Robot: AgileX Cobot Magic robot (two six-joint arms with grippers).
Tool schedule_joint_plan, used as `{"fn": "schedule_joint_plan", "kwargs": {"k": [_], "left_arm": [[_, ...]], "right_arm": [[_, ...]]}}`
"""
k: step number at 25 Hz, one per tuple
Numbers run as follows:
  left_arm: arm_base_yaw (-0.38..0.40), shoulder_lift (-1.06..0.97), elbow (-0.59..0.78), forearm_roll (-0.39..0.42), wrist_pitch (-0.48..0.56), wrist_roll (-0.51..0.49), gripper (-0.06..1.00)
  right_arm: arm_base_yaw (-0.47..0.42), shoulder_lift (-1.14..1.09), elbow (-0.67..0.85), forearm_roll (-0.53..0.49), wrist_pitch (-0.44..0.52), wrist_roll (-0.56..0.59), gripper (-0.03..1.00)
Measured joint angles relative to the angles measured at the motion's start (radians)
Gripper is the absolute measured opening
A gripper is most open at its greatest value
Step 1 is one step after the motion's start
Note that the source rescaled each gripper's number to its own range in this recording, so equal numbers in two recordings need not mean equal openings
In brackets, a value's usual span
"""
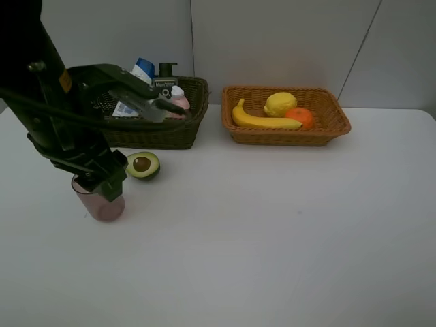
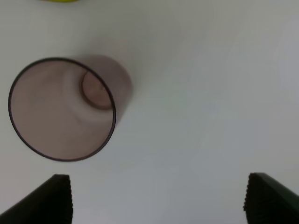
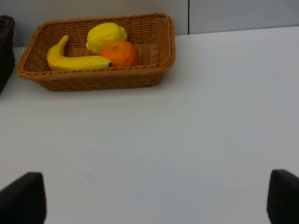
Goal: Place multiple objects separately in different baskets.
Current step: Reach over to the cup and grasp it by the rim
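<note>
On the white desk: two baskets, side by side at the back. Tan basket on the right holds three fruits, one banana, one lemon, one orange, all touching each other. Dark basket on the left holds three bottles: one white one with blue cap, one pink, one dark pump bottle, partly hidden by the left arm. Out on the desk in front of the dark basket: one avocado half, cut face up, pit showing, and one mauve cup, upright, near the avocado but apart from it. Left gripper hangs just over the cup rim; left wrist view shows the cup empty, open mouth up, and the gripper fingers spread wide, holding nothing. Right gripper only seen in its wrist view, fingers wide apart and empty, above bare desk, well apart from the tan basket.
</note>
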State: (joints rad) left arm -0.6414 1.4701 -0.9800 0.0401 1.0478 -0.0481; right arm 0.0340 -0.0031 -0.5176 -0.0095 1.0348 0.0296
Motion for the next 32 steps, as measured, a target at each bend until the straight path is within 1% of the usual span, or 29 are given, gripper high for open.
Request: {"fn": "schedule_joint_plan", "kwargs": {"k": [2, 5, 8, 12, 22, 27, 32], "left_arm": [[0.020, -0.017, 0.037, 0.004, -0.018, -0.008, 0.97], [0.070, -0.023, 0.087, 0.009, -0.047, -0.015, 0.97], [0.104, -0.023, 0.121, 0.019, -0.095, -0.017, 0.97], [0.108, -0.023, 0.163, 0.022, -0.181, -0.019, 0.97], [0.108, 0.089, 0.174, 0.030, -0.287, -0.007, 0.97], [0.108, 0.099, 0.171, 0.031, -0.329, -0.002, 0.97], [0.108, 0.104, 0.164, 0.026, -0.335, 0.000, 0.97]], "right_arm": [[0.000, 0.000, 0.000, 0.000, 0.000, 0.000, 1.00], [0.000, 0.000, 0.000, 0.000, 0.000, 0.000, 1.00], [0.000, 0.000, 0.000, 0.000, 0.000, 0.000, 1.00], [0.000, 0.000, 0.000, 0.000, 0.000, 0.000, 1.00], [0.000, 0.000, 0.000, 0.000, 0.000, 0.000, 1.00], [0.000, 0.000, 0.000, 0.000, 0.000, 0.000, 1.00], [0.000, 0.000, 0.000, 0.000, 0.000, 0.000, 1.00]]}}
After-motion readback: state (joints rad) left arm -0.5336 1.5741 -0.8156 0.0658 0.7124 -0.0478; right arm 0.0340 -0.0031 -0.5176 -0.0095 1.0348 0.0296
